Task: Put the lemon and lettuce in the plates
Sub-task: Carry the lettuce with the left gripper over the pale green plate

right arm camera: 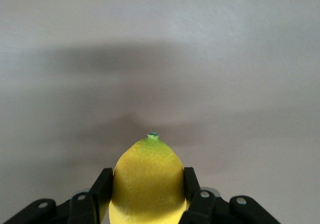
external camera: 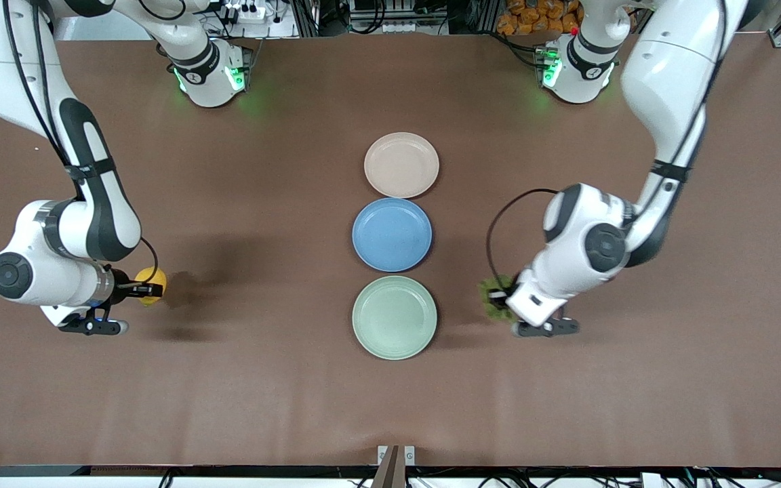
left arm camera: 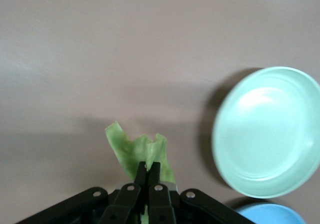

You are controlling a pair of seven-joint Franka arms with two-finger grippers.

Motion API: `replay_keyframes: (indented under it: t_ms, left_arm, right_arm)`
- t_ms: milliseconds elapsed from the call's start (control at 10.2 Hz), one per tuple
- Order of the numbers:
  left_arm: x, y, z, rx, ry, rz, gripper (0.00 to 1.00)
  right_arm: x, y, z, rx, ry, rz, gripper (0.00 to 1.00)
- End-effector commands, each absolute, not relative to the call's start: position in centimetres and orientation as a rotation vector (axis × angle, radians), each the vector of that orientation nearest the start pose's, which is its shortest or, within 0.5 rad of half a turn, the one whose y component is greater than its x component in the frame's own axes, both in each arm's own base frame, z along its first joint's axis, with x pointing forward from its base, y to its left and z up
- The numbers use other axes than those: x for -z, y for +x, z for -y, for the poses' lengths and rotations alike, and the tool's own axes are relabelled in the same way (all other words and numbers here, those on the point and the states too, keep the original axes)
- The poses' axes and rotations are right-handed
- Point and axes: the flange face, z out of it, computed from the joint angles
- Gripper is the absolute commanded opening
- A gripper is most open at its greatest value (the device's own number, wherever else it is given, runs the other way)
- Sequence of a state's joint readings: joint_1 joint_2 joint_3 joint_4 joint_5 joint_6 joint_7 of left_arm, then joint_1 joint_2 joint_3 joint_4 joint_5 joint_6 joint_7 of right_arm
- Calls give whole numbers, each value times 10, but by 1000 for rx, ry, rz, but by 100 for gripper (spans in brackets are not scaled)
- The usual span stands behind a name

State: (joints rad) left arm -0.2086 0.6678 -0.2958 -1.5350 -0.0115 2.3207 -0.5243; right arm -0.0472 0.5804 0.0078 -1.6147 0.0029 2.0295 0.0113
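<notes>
My right gripper (external camera: 148, 290) is shut on the yellow lemon (external camera: 152, 285), over the table toward the right arm's end; the fingers clamp both sides of the lemon (right arm camera: 147, 184) in the right wrist view. My left gripper (external camera: 499, 297) is shut on the green lettuce (external camera: 493, 298), beside the mint green plate (external camera: 394, 316). In the left wrist view the closed fingertips (left arm camera: 148, 168) pinch the leaf (left arm camera: 137, 151), with the mint plate (left arm camera: 267, 131) close by. The beige-pink plate (external camera: 401, 165) lies farthest from the front camera.
A blue plate (external camera: 392, 234) lies between the beige-pink and mint plates in one row at the table's middle; its edge shows in the left wrist view (left arm camera: 267, 215). Brown tabletop surrounds them.
</notes>
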Motion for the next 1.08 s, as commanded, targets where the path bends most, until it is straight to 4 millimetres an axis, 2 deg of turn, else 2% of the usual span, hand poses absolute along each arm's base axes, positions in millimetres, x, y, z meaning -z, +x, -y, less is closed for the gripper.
replay_keyframes:
  t_ms: [0,98,195,293,586,782,880,977]
  left_arm:
    - [-292,643,355,96,-3400,309,0]
    - [-289,637,373,124,-3416,344,0]
    - [-283,630,392,171,-3442,362,0]
    - [-273,629,403,226,-3468,386,0]
    - [-244,617,443,305,-3523,525,0]
    - [-230,612,449,280,-3512,547,0]
    - [-229,611,449,272,-3508,566,20]
    - [-227,609,449,269,-3504,558,47]
  right_arm:
    - [-311,687,-15,-223,-3083,-87,0]
    - [-318,690,-32,-206,-3073,-103,0]
    - [-320,688,-59,-205,-3060,-114,0]
    - [-320,685,-84,-218,-3048,-122,0]
    - [-342,653,-199,-294,-2980,-206,0]
    - [-339,618,-273,-383,-2948,-335,0]
    - [-342,601,-306,-406,-2948,-374,0]
    - [-346,583,-338,-422,-2953,-405,0]
